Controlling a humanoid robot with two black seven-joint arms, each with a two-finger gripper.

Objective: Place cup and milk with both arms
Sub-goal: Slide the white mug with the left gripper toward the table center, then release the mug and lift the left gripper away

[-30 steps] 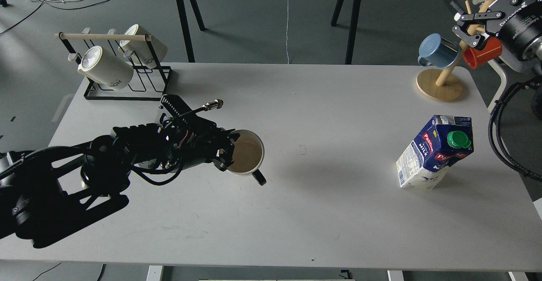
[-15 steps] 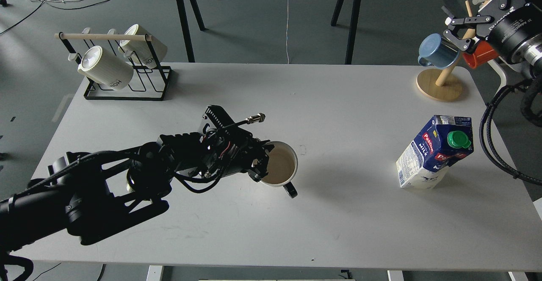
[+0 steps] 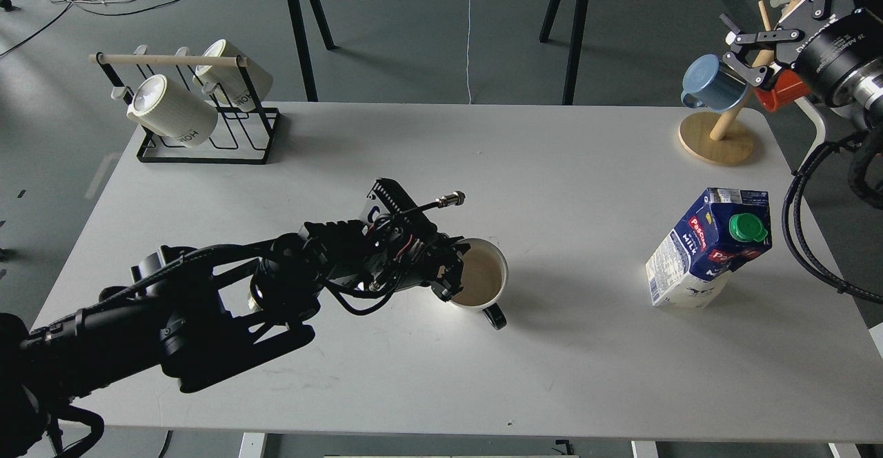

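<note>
The cup (image 3: 481, 280), a white mug with a black handle pointing toward me, is near the middle of the white table (image 3: 441, 375). My left gripper (image 3: 452, 272) is shut on the cup's left rim and holds it. The milk (image 3: 710, 247), a blue and white carton with a green cap, stands upright at the right of the table, untouched. My right gripper (image 3: 741, 51) is open, raised at the upper right beside the mug tree, well above and behind the milk.
A black wire rack (image 3: 200, 127) with two white mugs stands at the back left. A wooden mug tree (image 3: 717, 137) with a blue mug (image 3: 710, 84) and an orange mug (image 3: 776, 89) stands at the back right. Black cables (image 3: 807, 223) hang off the right edge.
My left gripper has carried the cup to the right, from left of centre to the table's middle. My right gripper has stayed almost still near the mug tree. The milk has not moved.
</note>
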